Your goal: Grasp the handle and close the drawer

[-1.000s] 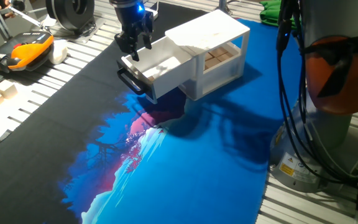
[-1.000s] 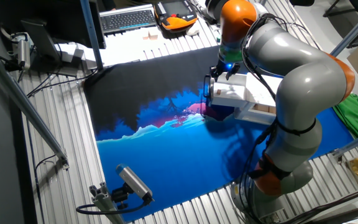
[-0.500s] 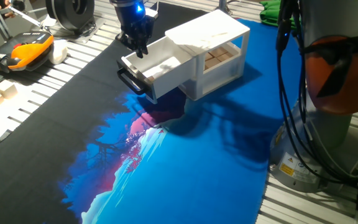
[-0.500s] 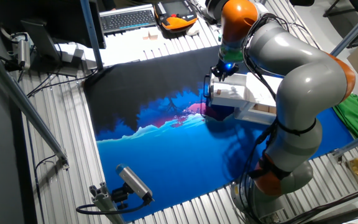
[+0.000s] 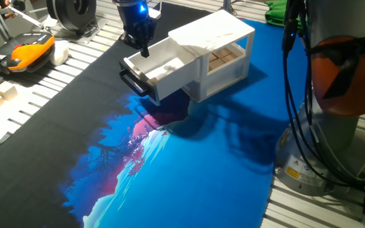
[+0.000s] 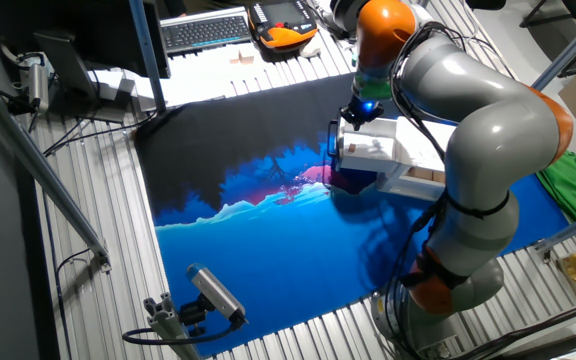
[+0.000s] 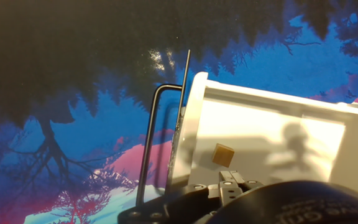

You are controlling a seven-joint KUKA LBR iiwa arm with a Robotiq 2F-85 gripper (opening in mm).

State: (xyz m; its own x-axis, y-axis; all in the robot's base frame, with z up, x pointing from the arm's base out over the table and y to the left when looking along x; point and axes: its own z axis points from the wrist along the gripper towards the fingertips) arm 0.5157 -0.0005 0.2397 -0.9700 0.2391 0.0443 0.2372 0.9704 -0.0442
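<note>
The white drawer (image 5: 163,68) stands pulled out of the small white cabinet (image 5: 217,38) on the blue and black mat. Its black bar handle (image 5: 132,83) faces front left. My gripper (image 5: 144,50) hangs just above the drawer's far front corner, beside and above the handle, with its fingers closed together and nothing between them. In the hand view the handle (image 7: 149,146) runs left of the drawer wall (image 7: 185,137), and a small tan block (image 7: 223,155) lies inside the drawer. In the other fixed view the gripper (image 6: 354,112) is over the drawer (image 6: 366,150).
Wooden blocks (image 5: 220,60) sit in the cabinet's lower compartment. An orange and black device (image 5: 27,52) and small wooden pieces (image 5: 5,94) lie on the slatted table at left. The robot base and cables (image 5: 331,107) stand at right. A camera mount (image 6: 213,292) stands near the mat's edge.
The fingers, spread apart a second ago, have closed together. The hand has stayed over the drawer's front corner. The drawer has not moved.
</note>
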